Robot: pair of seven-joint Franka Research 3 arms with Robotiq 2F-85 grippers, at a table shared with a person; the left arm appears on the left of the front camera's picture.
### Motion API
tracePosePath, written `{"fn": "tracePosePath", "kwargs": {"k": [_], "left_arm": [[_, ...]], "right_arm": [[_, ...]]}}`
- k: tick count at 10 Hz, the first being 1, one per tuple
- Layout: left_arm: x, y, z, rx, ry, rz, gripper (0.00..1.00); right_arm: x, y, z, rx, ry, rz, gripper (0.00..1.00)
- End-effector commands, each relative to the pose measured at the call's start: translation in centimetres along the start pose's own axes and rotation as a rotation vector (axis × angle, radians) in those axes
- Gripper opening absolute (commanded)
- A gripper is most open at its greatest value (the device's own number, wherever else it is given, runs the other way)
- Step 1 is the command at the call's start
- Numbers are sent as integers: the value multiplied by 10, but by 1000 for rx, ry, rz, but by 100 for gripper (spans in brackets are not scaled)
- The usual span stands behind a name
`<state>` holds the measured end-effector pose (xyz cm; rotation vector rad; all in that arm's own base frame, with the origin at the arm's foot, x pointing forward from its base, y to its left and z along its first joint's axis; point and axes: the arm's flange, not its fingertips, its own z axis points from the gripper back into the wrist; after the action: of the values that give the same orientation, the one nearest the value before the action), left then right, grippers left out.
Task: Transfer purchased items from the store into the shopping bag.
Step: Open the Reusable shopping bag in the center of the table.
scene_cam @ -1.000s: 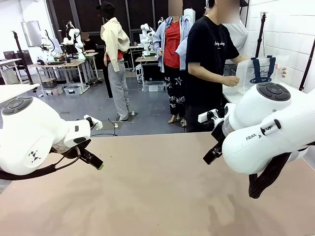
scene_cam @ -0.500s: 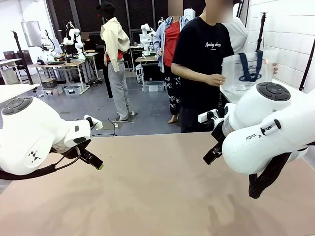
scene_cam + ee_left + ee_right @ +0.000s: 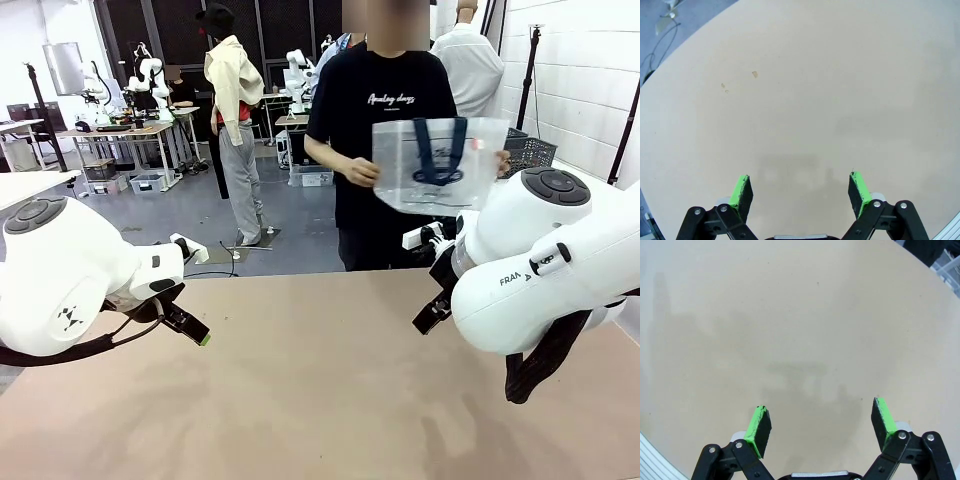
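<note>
Left gripper: stands wide open, green pads far apart, grips nothing, touches nothing. Hangs above the bare tan table, with a faint shadow of its fingers on the surface beneath. Seen from the front, juts out low over the table's left side from the white left arm.

Right gripper: also spread fully open, with bare tabletop between its green pads. Holds nothing and rests on nothing. Seen from the front, pokes out from the bulky white right arm over the table's right side, well apart from the left gripper.

Shopping bag: translucent clear plastic with navy strap handles lying down its front. Held up flat, facing the robot, at chest height by a person in a black T-shirt at the far side of the table. Person's right hand at one side edge, person's left hand at the other. Hangs above and beyond the right arm, clear of both grippers.

Dark slotted basket: stands behind the bag near the white wall; contents cannot be told.
</note>
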<state>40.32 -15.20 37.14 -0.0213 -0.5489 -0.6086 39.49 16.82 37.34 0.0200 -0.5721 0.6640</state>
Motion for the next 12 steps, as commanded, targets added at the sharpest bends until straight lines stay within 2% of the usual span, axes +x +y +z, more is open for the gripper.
{"fn": "tracePosePath", "kwargs": {"k": [1,12], "left_arm": [[0,1,0,1,0,2,100],[0,1,0,1,0,2,100]], "right_arm": [[0,0,0,0,0,0,100],[0,0,0,0,0,0,100]]}}
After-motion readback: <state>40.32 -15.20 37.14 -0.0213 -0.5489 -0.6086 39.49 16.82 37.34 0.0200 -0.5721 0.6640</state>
